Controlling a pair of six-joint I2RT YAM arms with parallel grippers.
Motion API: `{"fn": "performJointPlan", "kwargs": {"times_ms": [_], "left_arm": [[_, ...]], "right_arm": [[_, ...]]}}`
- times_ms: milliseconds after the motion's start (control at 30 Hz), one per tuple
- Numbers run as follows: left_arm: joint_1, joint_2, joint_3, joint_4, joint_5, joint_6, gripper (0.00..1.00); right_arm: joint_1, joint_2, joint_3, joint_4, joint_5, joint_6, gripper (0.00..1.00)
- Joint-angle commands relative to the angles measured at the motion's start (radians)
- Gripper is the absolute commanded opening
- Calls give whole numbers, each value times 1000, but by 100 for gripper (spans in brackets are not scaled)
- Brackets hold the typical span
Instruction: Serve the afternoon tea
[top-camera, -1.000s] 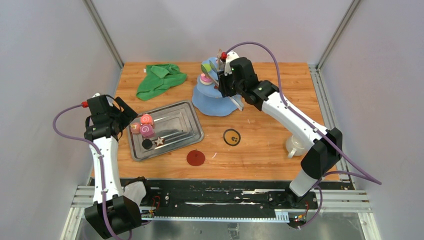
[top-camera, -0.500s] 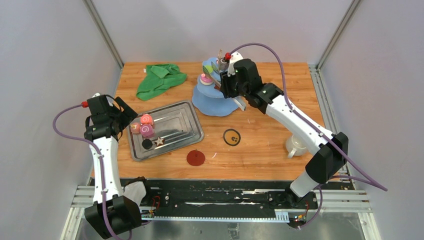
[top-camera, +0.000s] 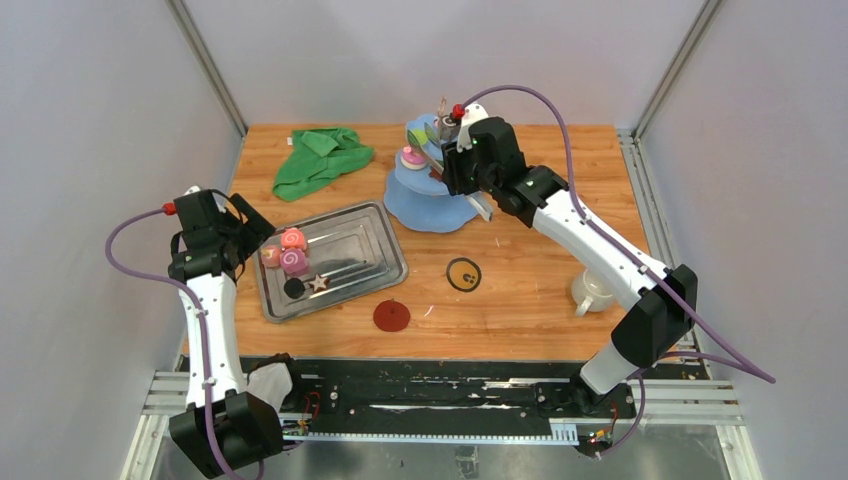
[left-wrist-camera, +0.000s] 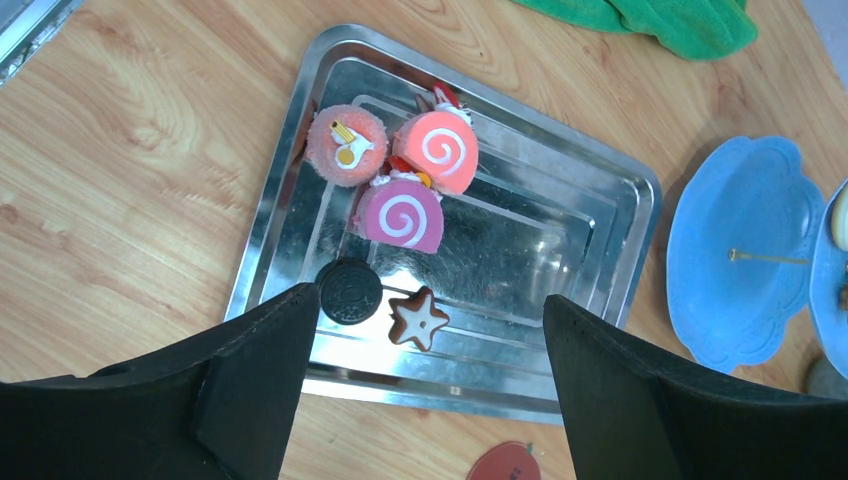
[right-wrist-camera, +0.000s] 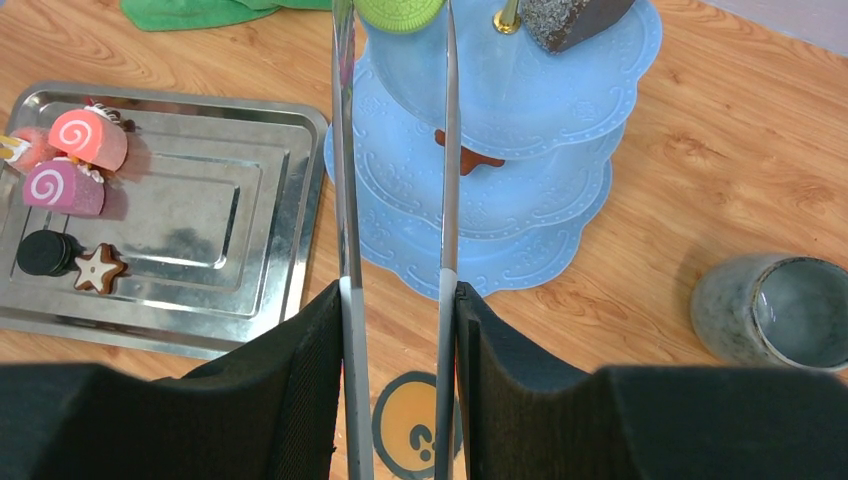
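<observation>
My right gripper (right-wrist-camera: 397, 300) is shut on metal tongs (right-wrist-camera: 347, 150). Their tips pinch a green disc (right-wrist-camera: 400, 10) at the top tier of the blue tiered stand (right-wrist-camera: 540, 90). That tier holds a dark cake slice (right-wrist-camera: 570, 18), and a brown star (right-wrist-camera: 470, 158) lies one tier down. My left gripper (left-wrist-camera: 430, 330) hangs open above the steel tray (left-wrist-camera: 560, 200). In the tray lie two swirl rolls (left-wrist-camera: 437, 150), a pink cake (left-wrist-camera: 345, 145), a black disc (left-wrist-camera: 350, 292) and a brown star (left-wrist-camera: 418, 318). A grey-green mug (right-wrist-camera: 775, 310) stands right of the stand, behind my right arm.
A green cloth (top-camera: 322, 155) lies bunched at the back left. A yellow round coaster (top-camera: 463, 274) and a red apple-shaped coaster (top-camera: 391, 316) lie on the wood in front of the stand and tray.
My right arm has shifted slightly right and back, carrying the tongs and green disc toward the stand's top tier. The left arm has not moved.
</observation>
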Motion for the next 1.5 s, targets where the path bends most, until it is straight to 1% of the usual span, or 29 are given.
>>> {"fn": "performJointPlan", "kwargs": {"times_ms": [0, 67, 300, 500, 733, 833, 967, 1067, 1200, 1467], "left_arm": [[-3, -16, 11, 17, 16, 10, 87], [-4, -15, 11, 17, 16, 11, 87], [-4, -15, 10, 17, 16, 12, 87], [-4, -16, 10, 17, 17, 12, 87], [-4, -17, 9, 18, 15, 11, 87], [-3, -13, 13, 18, 16, 13, 87], [-4, -9, 17, 17, 16, 11, 87], [-4, -5, 16, 17, 17, 10, 87], [-4, -5, 11, 17, 16, 12, 87], [-4, -15, 5, 8, 1, 20, 87]], "right_arm": [[-21, -20, -1, 38, 40, 22, 43], [-22, -19, -1, 37, 36, 22, 45], [-22, -23, -7, 37, 20, 22, 46], [-22, -50, -27, 42, -22, 28, 38], [-20, -144, -112, 66, -139, 55, 31], [-14, -201, -170, 102, -177, 54, 30], [8, -263, -216, 106, -206, 23, 30], [46, -288, -243, 99, -226, -14, 30], [139, -271, -279, 107, -245, -36, 31], [352, -48, -255, 158, -234, -37, 34]]}}
